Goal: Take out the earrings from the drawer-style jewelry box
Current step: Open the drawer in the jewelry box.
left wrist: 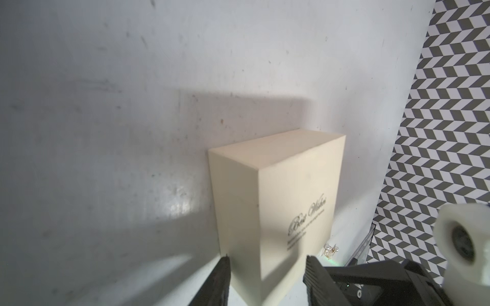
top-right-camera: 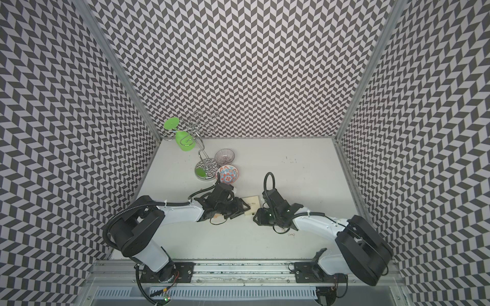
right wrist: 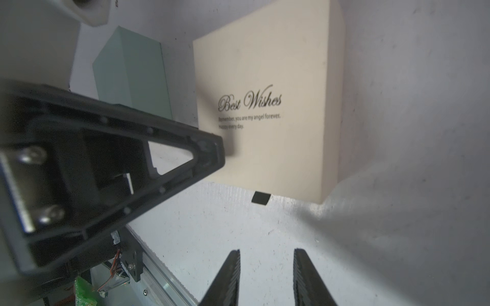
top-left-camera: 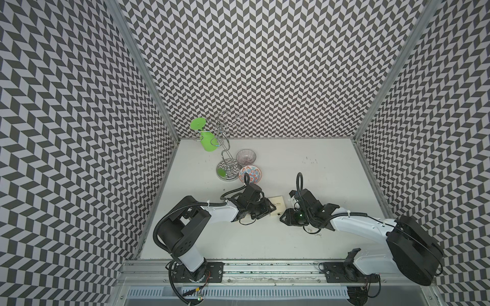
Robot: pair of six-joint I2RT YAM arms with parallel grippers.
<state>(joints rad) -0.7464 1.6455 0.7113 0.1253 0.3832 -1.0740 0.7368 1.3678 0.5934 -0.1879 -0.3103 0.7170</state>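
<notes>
**Status.** Cream square cardboard box (top-left-camera: 277,205) w/ "Best Wishes" script on the lid sits flat mid-table, btwn the two arms. Its small black pull tab (right wrist: 261,198) sticks out of the side facing the right arm. Drawer looks fully in, so I judge the cream box not opened yet.

**Earrings.** Tiny silvery metal earrings (left wrist: 330,250) lie on the white tabletop (top-left-camera: 318,164) just beside the cream box. A few more specks (top-left-camera: 315,234) lie by the right forearm. Some seem out already; drawer contents not visible.

**Tools.**
- Left gripper (left wrist: 265,258): fingers partway apart, straddling the box's near corner, one finger right at a side wall. Can't tell if the pads actually press.
- Right gripper (right wrist: 266,251): fingers partway apart, nothing btwn them, low over the table, aimed at the tab but short of it.

**Left to do (est.).** Pinch tab, slide drawer out while the left side braces, lift out remaining earrings.

**Room.**
- Pale mint-green box (right wrist: 132,76) sits near the cream box, just past the left gripper; tight there.
- Bare table btwn tab and right gripper gives the drawer a lane, tho the gripper sits in it.
- Colourful patterned ceramic bowl (top-left-camera: 250,173) is close behind the left wrist, chrome wire rack (top-left-camera: 227,169) beside it.
- Loose earrings near the right forearm could get swept.
</notes>
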